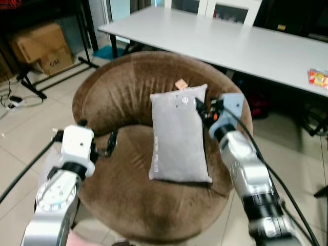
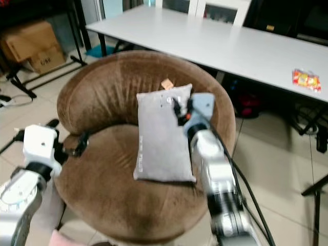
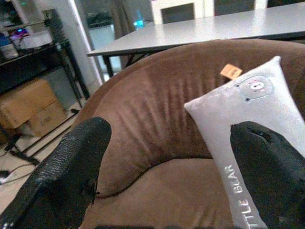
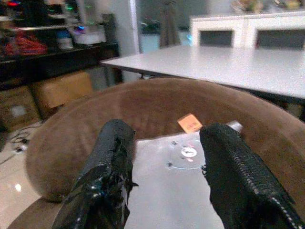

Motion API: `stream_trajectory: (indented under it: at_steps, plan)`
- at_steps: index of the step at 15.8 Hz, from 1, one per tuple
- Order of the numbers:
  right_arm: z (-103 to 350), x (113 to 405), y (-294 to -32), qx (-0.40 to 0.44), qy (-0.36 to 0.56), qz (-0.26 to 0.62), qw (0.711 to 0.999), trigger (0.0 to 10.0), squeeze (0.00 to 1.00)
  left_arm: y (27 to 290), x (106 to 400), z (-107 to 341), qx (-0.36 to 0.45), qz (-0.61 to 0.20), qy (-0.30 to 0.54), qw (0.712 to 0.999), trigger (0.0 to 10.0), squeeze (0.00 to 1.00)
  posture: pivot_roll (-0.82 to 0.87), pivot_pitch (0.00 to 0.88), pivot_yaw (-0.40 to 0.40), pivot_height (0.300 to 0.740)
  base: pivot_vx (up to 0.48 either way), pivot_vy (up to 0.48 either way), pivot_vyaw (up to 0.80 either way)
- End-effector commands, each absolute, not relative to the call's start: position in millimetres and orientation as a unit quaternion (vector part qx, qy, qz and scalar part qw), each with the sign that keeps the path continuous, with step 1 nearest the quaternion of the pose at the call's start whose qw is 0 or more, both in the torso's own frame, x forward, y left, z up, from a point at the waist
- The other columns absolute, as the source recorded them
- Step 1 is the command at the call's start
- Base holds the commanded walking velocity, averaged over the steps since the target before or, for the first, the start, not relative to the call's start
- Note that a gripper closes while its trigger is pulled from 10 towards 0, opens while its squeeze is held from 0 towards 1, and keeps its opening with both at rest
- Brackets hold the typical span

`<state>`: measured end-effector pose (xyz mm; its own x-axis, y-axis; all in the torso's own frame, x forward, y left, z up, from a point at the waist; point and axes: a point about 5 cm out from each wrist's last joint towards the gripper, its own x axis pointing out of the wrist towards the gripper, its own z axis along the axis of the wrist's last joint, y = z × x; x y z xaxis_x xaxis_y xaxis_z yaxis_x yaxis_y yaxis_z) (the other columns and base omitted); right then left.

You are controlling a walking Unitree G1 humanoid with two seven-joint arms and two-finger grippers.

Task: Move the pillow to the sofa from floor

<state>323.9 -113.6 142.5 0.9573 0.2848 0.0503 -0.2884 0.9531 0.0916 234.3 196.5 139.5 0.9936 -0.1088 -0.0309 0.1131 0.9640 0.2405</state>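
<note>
In the left eye view a grey pillow (image 1: pixel 179 136) lies on the seat of a round brown sofa (image 1: pixel 110 92), its top end leaning up against the curved backrest and its lower end flat on the cushion. A small orange tag (image 1: pixel 181 83) sticks out at its top edge. The right pincer (image 1: pixel 201 108) sits at the pillow's upper right corner, touching or just beside the fabric. The left pincer (image 1: pixel 108 145) hangs over the seat to the left of the pillow, apart from it. Behind the sofa runs a long white bench (image 1: pixel 230 41) with a red and yellow packet (image 1: pixel 319 78) near its right end. Cardboard boxes (image 1: pixel 43 48) stand on the tiled floor (image 1: pixel 20 133) at the far left.

The right eye view shows the same layout, with the right arm's silver forearm lying along the pillow's right edge.

In the left wrist view the left pincer's two black fingers (image 3: pixel 62 171) stand wide apart with nothing between them; past them are the brown backrest and the pillow's top, which carries a small bear face and printed lettering down its side.

In the right wrist view the right pincer's fingers (image 4: pixel 107 181) are spread open just above the pillow's top end, one on each side, gripping nothing. The orange tag and the backrest lie straight ahead.
</note>
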Motion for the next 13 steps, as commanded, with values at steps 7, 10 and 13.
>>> stream_trajectory:
  at_steps: [7,10,13]
  plan:
    - [142,302,-113,0.042,0.033,0.157,0.986,10.0,0.0,189,228,136,0.12,-0.036,0.006,0.992,10.0,0.0,0.04,0.0,-0.04,0.74,0.0,0.0,0.0]
    - [144,300,-113,0.033,0.037,0.162,0.986,10.0,0.0,188,228,136,0.118,-0.034,0.004,0.992,10.0,0.0,0.03,0.0,-0.041,0.74,0.0,0.0,0.0]
    - [145,300,-114,0.026,0.04,0.165,0.985,10.0,0.0,188,228,137,0.115,-0.034,0.003,0.993,10.0,0.0,0.03,0.0,-0.047,0.74,-0.18,0.0,0.0]
